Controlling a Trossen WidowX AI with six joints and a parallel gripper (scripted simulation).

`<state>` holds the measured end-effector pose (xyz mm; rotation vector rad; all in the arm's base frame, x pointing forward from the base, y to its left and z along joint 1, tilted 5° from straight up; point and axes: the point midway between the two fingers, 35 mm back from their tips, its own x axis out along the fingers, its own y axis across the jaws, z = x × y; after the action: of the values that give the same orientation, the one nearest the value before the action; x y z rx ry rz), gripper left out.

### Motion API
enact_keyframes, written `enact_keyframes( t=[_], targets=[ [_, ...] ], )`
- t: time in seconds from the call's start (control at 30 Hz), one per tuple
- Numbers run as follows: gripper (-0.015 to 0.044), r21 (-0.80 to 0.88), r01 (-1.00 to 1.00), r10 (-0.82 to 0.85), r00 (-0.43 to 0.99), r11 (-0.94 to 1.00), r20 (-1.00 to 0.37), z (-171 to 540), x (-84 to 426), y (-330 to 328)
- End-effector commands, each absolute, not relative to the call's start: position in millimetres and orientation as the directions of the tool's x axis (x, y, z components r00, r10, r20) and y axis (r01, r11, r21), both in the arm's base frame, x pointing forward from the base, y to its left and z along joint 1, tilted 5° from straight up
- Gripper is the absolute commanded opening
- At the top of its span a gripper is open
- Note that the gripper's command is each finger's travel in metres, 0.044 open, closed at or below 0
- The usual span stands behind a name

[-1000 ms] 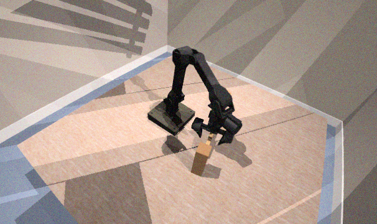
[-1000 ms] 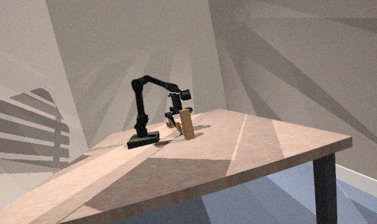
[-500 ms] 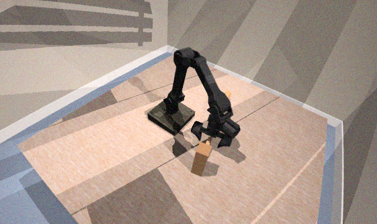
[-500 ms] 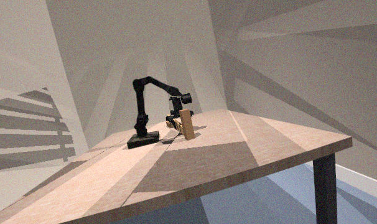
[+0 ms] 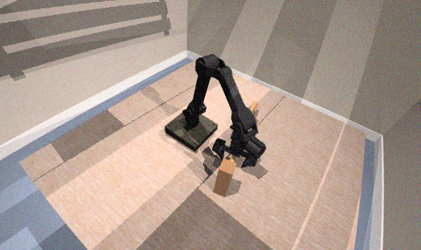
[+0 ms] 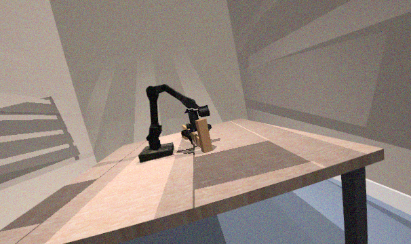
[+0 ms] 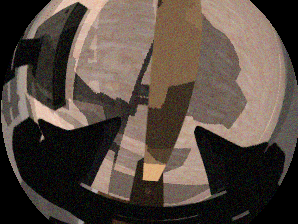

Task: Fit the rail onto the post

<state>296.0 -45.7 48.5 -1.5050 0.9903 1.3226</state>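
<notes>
From the top view, the black arm (image 5: 231, 101) bends up from its base and comes down near the middle of the bench (image 5: 127, 180). The gripper (image 5: 235, 157) is low, just behind the top of the short wooden post (image 5: 224, 177). Its fingers (image 5: 218, 147) stand wide apart with nothing held between them. A small bit of the rail (image 5: 253, 106) peeks out behind the arm; the rest of it is hidden. The footboard block cannot be seen here.

From the side view, the post (image 6: 204, 135) stands on the bench (image 6: 260, 163) and looks a little tilted. The gripper (image 6: 193, 133) hangs close behind it, low down. A little light wood (image 6: 186, 130) shows by the gripper, but it is too small to tell what part it is.

From the wrist view, the rail (image 7: 174, 63) runs straight away from the camera, up the middle of the picture, between the two dark fingers. The fingers sit far out on each side and do not touch the rail. The near end of the rail (image 7: 153, 172) shows as a pale little square, low in the picture. The pegs and the holes cannot be made out.
</notes>
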Motion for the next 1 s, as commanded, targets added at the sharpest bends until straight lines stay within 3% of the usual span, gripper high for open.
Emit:
enact_keyframes(
  t=[0.0,0.47,0.73,0.97],
  targets=[
    [0.0440,-0.101,-0.947,-0.011,0.109,-0.305,-0.994,42.3,294.0,-44.6],
    [0.0072,-0.101,-0.947,-0.011,0.109,-0.305,-0.994,42.3,294.0,-44.6],
    [0.0000,-0.101,-0.947,-0.011,0.109,-0.305,-0.994,42.3,294.0,-44.6],
    [0.0000,-0.101,-0.947,-0.011,0.109,-0.305,-0.994,42.3,294.0,-44.6]
  ],
)
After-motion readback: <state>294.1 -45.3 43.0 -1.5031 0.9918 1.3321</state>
